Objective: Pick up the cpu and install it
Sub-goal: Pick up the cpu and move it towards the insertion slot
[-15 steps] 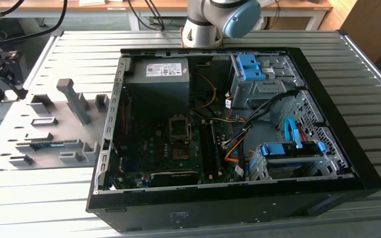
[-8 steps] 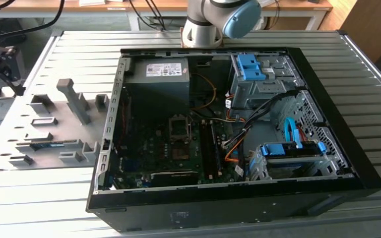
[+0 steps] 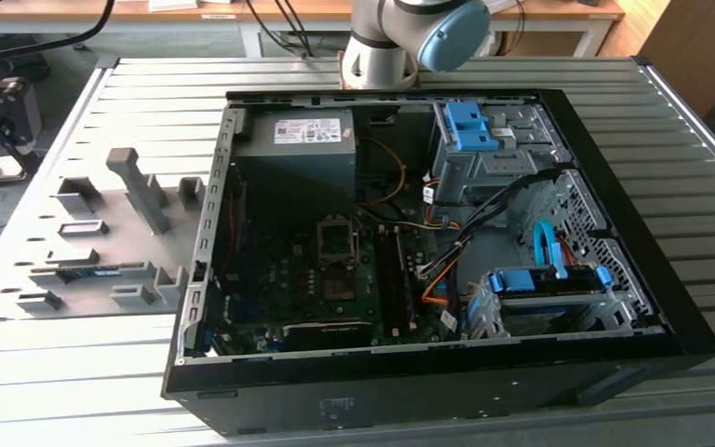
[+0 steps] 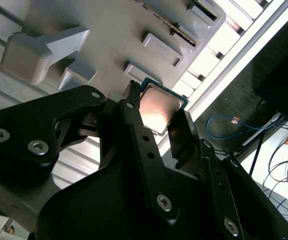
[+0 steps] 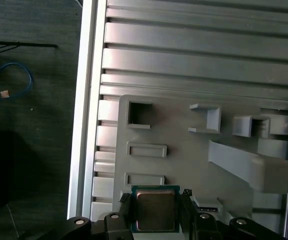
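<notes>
Black fingers (image 4: 181,134) of the gripper (image 4: 156,106) stand narrowly apart, clamped on two opposite edges of the cpu (image 4: 160,100), over the grey tray (image 3: 115,244) at the exterior view's left, beside the case (image 3: 457,377).

Even, soft light fills the exterior view: the ribbed desk (image 3: 72,372) shines pale, while the computer case (image 3: 395,396) sits in deep shadow inside. In the second wrist view a warm glare washes the cpu (image 4: 159,107) face between dim black fingers (image 4: 184,137). In the first wrist view the floor (image 5: 29,125) is dark beside bright desk slats.
</notes>
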